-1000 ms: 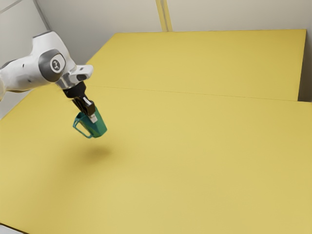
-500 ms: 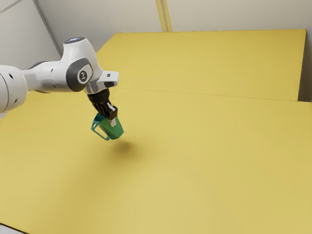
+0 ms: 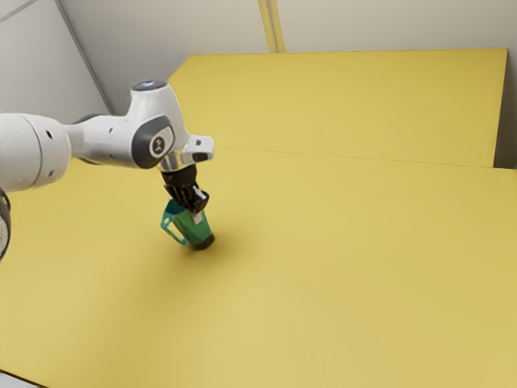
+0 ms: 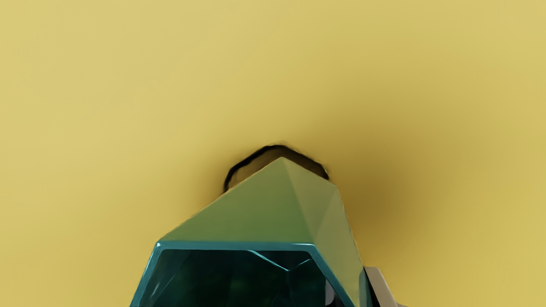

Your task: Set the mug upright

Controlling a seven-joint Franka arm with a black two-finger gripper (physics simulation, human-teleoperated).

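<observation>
Exterior view: pinched one tilted teal mug (image 3: 191, 229) by its wall in one black gripper (image 3: 196, 215), barely parted, low at one yellow table (image 3: 363, 267). Above the mug, bore one unreadable emblem (image 3: 158, 145) on one white arm (image 3: 105, 137). Beyond the mug, saw two pale walls (image 3: 388, 24) and one yellow stripe (image 3: 272, 24).

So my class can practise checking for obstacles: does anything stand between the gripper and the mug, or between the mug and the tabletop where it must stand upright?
Nothing visible does. The gripper has the mug in its grasp, and the mug's tilted base is at or just above the table.
</observation>
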